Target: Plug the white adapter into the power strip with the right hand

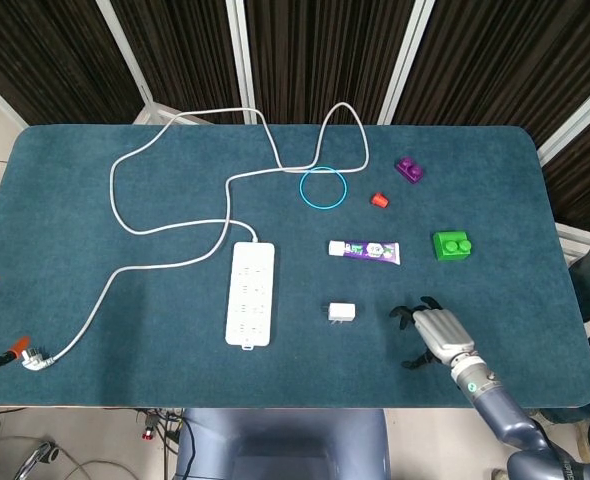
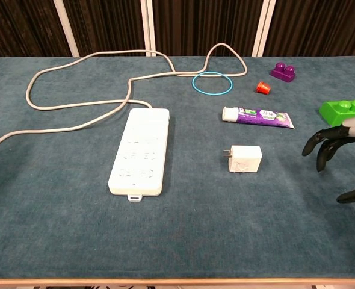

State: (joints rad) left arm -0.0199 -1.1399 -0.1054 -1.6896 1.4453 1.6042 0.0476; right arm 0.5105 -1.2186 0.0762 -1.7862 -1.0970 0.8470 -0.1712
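From the head view, the small white plastic adapter (image 1: 341,312) lay on the table between the long white power strip (image 1: 251,294) and the right hand (image 1: 436,333), untouched. From the chest view, that hand's fingers (image 2: 324,146) were spread, empty; grasping and plugging remained.

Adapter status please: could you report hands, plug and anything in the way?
Right hand open, right of the adapter, not touching. Adapter lies loose beside the power strip. Left hand at the table's left edge. Path between looks clear.
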